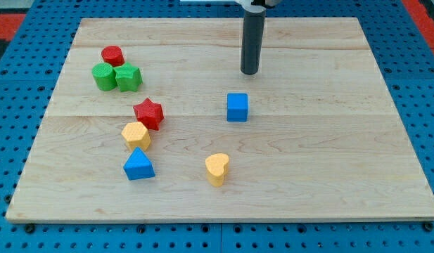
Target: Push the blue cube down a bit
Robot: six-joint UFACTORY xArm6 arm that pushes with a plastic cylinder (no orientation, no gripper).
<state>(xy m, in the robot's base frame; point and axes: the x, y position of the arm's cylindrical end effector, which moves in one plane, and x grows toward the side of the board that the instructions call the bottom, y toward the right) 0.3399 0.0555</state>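
- The arm itself is cut off by the frame's top edge; only the straight dark rod shows, entering just right of centre, with a sliver of pale collar above it.
- There are no jaws on this rig, so nothing opens, closes or holds anything; the rod simply ends in my tip (pixel 250 72).
- The rod stands upright, and my tip sits on the wooden board (pixel 343 154) in the upper middle of the frame.
- My tip is above and slightly right of the blue cube (pixel 237 107), apart from it, with bare wood between them.
- The blue cube lies near the frame's centre, alone.
- In the upper left, a red cylinder (pixel 112 55), a green cylinder-like block (pixel 103 76) and a green block (pixel 129 77) whose shape is hard to make out sit clustered together, touching.
- Left of centre, a red star (pixel 148 113) touches a yellow hexagonal block (pixel 136 134), with a blue triangle (pixel 138 164) just below.
- A yellow heart (pixel 217 169) sits low centre, below the cube.
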